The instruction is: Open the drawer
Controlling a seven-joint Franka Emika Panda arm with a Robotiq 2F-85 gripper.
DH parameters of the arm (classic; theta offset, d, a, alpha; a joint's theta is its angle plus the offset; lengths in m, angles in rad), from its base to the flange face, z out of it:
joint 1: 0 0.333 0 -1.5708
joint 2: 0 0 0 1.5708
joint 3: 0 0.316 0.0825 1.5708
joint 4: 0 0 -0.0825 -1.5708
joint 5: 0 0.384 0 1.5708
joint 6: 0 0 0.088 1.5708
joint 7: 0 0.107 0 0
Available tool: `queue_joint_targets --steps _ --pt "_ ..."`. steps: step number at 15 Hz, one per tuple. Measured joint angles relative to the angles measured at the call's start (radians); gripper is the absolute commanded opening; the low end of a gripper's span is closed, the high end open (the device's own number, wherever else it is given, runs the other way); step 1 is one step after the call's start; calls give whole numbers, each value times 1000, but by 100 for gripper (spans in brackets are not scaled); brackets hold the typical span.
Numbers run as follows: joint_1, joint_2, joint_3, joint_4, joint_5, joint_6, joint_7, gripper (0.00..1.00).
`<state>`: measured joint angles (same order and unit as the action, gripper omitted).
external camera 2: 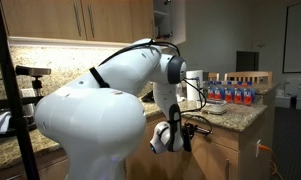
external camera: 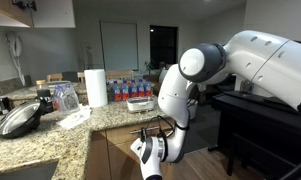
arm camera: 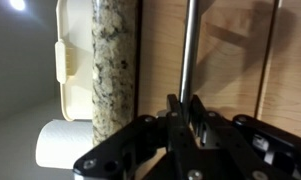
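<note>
In the wrist view, the drawer [arm camera: 230, 60] shows as a light-brown wood front beside the speckled counter edge [arm camera: 114, 60]. Its silver bar handle [arm camera: 188, 50] runs straight into my gripper [arm camera: 184, 105], whose two black fingers are shut on the bar. In both exterior views the gripper [external camera: 148, 150] [external camera 2: 178, 135] sits low against the cabinet front, just under the counter lip. The arm hides only part of the handle there. The drawer is still shut, and nothing of its inside shows.
On the granite counter [external camera: 50, 140] stand a paper towel roll [external camera: 95, 87], a row of water bottles [external camera: 130, 90], a bowl [external camera: 140, 103] and a dark pan [external camera: 18, 120]. A black piece of furniture [external camera: 260, 120] stands close behind the arm.
</note>
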<state>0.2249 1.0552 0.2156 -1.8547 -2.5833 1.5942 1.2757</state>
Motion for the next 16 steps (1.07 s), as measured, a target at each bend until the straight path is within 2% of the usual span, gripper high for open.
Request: queue_joint_targets --steps 16 --pt "0 -13 10 -23 16 -2 0 10"
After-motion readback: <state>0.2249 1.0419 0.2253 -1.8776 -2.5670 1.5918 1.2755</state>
